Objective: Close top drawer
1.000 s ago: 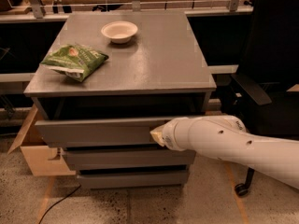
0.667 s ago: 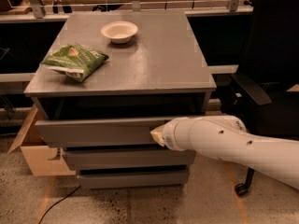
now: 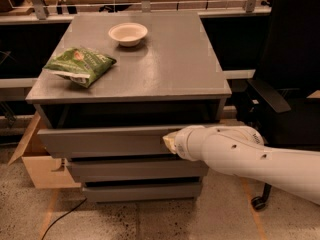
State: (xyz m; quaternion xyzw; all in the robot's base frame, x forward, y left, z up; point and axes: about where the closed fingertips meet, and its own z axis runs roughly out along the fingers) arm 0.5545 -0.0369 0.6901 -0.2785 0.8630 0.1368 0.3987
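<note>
The top drawer (image 3: 100, 140) is a wide matte-grey flat front, the highest of three, and it stands pulled out from the grey cabinet (image 3: 165, 64), with a dark gap under the cabinet top. My white arm reaches in from the right. The gripper (image 3: 168, 143) is at the drawer front, right of its middle, and seems to touch it. Two lower grey drawer fronts (image 3: 130, 169) sit further back beneath it.
A white bowl (image 3: 128, 33) and a green chip bag (image 3: 80, 65) lie on the cabinet top. A black office chair (image 3: 290, 84) stands to the right. A cardboard box (image 3: 37, 166) sits on the floor at the left. A black cable (image 3: 65, 219) runs across the floor.
</note>
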